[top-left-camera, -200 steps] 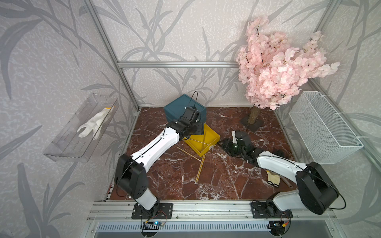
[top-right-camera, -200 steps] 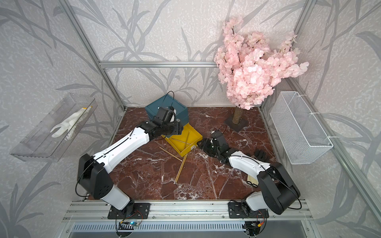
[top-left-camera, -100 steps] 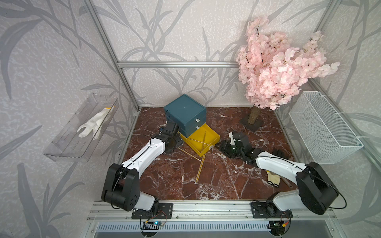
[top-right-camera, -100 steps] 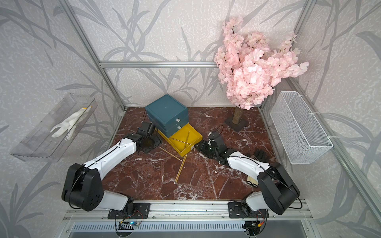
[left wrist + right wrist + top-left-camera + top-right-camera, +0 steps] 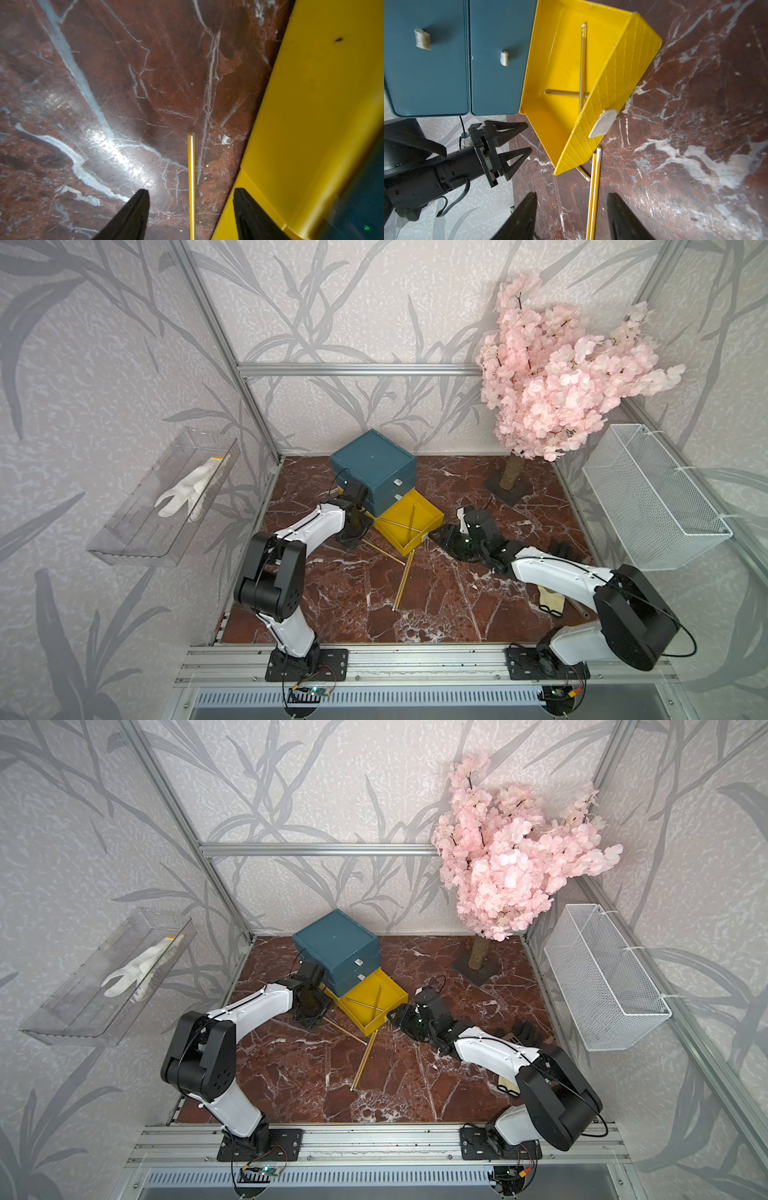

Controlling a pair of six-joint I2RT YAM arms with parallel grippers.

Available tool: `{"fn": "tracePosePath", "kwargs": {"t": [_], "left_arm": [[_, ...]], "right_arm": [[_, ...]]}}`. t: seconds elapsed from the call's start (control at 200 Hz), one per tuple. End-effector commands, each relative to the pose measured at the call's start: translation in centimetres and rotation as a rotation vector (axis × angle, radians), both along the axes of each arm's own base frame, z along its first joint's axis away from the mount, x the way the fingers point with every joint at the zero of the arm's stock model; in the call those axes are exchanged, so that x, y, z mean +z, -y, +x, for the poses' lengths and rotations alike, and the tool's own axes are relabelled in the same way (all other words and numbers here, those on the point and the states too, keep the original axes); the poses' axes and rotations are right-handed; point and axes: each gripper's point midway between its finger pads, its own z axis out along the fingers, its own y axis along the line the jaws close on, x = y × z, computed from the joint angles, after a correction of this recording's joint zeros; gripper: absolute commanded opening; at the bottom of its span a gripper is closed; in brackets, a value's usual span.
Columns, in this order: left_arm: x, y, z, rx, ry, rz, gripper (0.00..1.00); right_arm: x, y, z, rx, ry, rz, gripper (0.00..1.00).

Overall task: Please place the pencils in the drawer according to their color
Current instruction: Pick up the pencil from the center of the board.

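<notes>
Left pincer [image 5: 190, 190] angled down, jaws apart, straddling yellow pencil [image 5: 191, 166].

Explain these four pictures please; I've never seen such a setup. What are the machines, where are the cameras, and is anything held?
Two white-and-black robot arms stand at the front of a red marble-patterned table. Two pictures look down from overhead; the other two come from a camera on each arm's wrist. Toward the back sits a teal drawer box, its yellow drawer pulled out with two crossed yellow pencils inside. More yellow pencils lie on the table beside it. The left tool is open, its jaws either side of one pencil; the right tool is open by the drawer's front. Nothing is held.
</notes>
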Motion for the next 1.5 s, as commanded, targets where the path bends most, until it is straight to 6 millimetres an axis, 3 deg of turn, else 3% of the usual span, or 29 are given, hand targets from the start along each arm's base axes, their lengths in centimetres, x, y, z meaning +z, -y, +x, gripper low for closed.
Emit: {"fn": "tracePosePath", "kwargs": {"t": [0.0,0.645,1.135,1.35,1.494], "left_arm": [[-0.3,-0.5,-0.2,0.062,-0.037,0.032,0.65],[-3.8,-0.5,-0.8,0.108,-0.181,0.085,0.52],[-5.6,-0.7,-2.3,0.060,-0.278,0.107,0.29],[-6.4,-0.7,-3.0,0.064,-0.281,0.090,0.00],[-6.3,-0.8,-3.1,0.061,-0.248,0.077,0.00]], "right_arm": [[0.0,0.1,0.2,-0.018,0.015,-0.001,0.58],[0.3,0.6,0.3,-0.038,0.031,0.001,0.58],[1.1,1.7,0.4,-0.067,0.052,-0.003,0.58],[1.3,1.9,0.2,-0.067,0.052,-0.005,0.58],[1.3,2.0,0.2,-0.066,0.050,-0.007,0.58]]}}
